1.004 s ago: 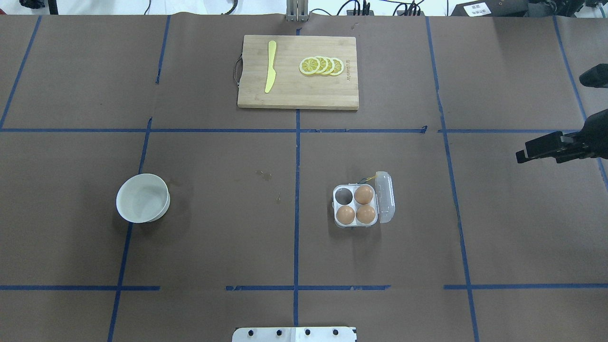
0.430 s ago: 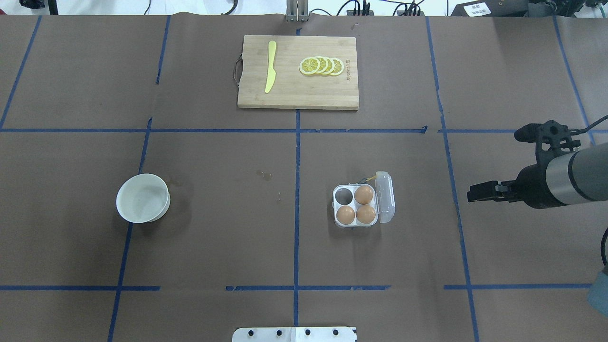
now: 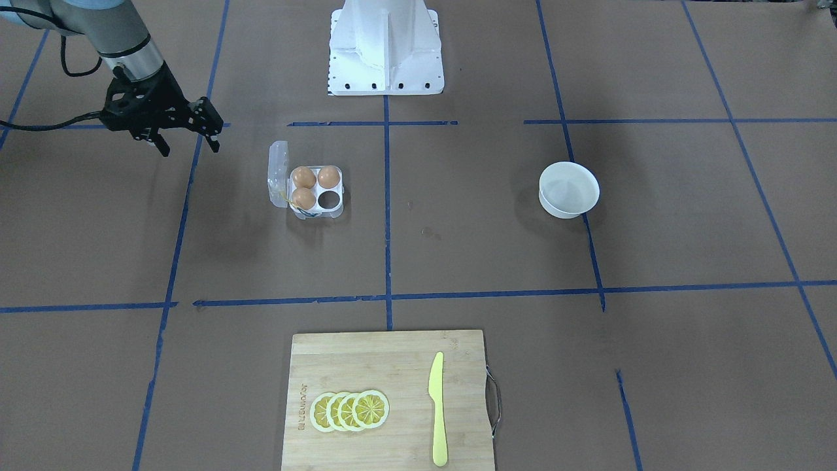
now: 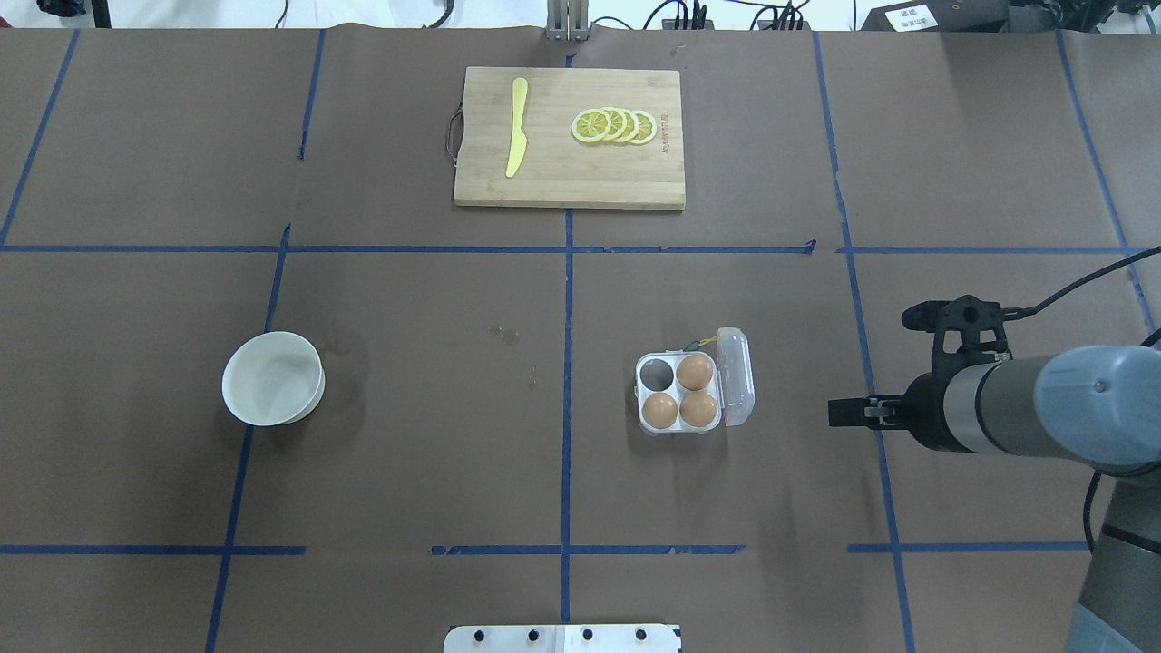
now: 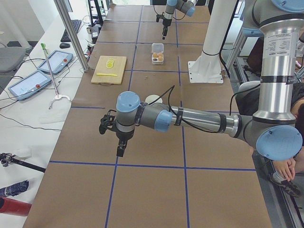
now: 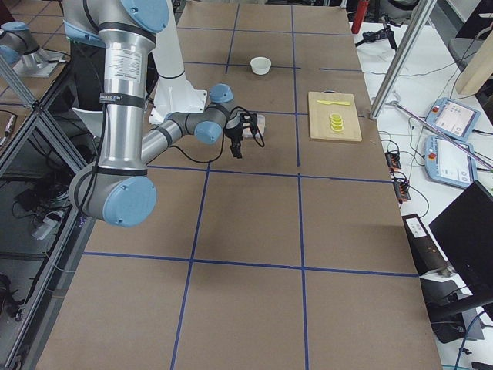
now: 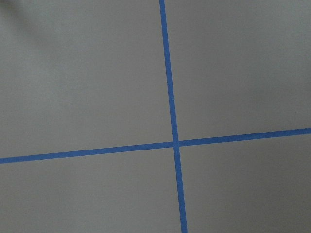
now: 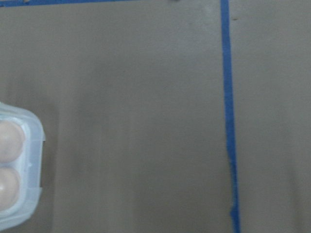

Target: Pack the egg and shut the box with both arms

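Observation:
The clear box [image 4: 736, 377] stands open right of the table's middle, lid flipped toward my right arm. It holds three brown eggs [image 4: 697, 371]; the far-left cell [image 4: 655, 373] is empty. It also shows in the front view [image 3: 278, 171], and its edge shows in the right wrist view [image 8: 30, 145]. No loose egg shows in any view. My right gripper [image 4: 869, 365] is open and empty, above the table to the right of the box in the top view, to its left in the front view [image 3: 189, 149]. My left gripper [image 5: 112, 140] shows only in the left side view, over bare table; it is empty, but I cannot tell whether it is open or closed.
A white bowl [image 4: 272, 377] sits at the left and looks empty. A wooden cutting board [image 4: 567, 177] with a yellow knife [image 4: 516, 127] and lemon slices [image 4: 615, 125] lies at the far middle. The white pedestal [image 3: 386, 46] stands at my base. Blue tape lines cross the brown paper.
My right arm has come in from the right edge, down and toward the box, with the gripper open throughout. The box, eggs and bowl have not moved.

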Available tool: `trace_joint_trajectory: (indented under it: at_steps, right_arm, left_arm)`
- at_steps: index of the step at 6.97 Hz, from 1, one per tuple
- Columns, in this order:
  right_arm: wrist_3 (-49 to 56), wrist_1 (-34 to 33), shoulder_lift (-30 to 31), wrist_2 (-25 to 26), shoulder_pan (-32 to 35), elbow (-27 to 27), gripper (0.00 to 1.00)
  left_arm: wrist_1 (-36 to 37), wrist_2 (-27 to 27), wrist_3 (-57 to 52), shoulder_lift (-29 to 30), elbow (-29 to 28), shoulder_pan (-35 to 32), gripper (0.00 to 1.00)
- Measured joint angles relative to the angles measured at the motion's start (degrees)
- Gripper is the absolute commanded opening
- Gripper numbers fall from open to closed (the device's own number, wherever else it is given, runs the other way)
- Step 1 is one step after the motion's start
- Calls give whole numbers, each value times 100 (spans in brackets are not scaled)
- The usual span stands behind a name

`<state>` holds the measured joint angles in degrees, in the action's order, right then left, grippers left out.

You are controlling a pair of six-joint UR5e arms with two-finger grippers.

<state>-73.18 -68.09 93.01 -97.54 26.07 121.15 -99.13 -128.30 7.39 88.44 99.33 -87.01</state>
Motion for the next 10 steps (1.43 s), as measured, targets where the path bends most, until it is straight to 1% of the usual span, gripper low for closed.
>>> trace_joint_trajectory:
  at_steps: [1,2,3,4,5,6,7,8,10]
  right_arm:
    - [-235,-392,-639,241,-196,-248,99]
    - [-357,-982,-1336,371,-277,-422,99]
    - [-423,-1432,-1838,421,-301,-489,100]
    - [-456,-1660,-2129,430,-306,-491,100]
    - [-455,-1758,-2247,398,-280,-434,100]
    - [-407,-1912,-2288,239,-150,-329,100]
    - [-195,-2135,-2297,-92,127,-224,100]
    - [265,-2294,-2271,-494,514,-152,100]
    - [1470,-2390,-1955,-1213,1451,-117,100]
  left_arm:
    - [-1,-48,0,1,-1,0,100]
    - [-1,-65,-1,7,-1,1,100]
    - [-1,-72,-1,11,-1,5,100]
    - [-1,-82,-1,14,-1,7,100]
    - [-3,-94,-1,10,-4,8,100]
    - [-7,-105,-1,-2,-18,8,100]
    - [-9,-111,-1,-13,-36,8,100]
    - [-8,-114,-1,-16,-51,8,100]
    - [-8,-116,-1,-20,-171,9,100]
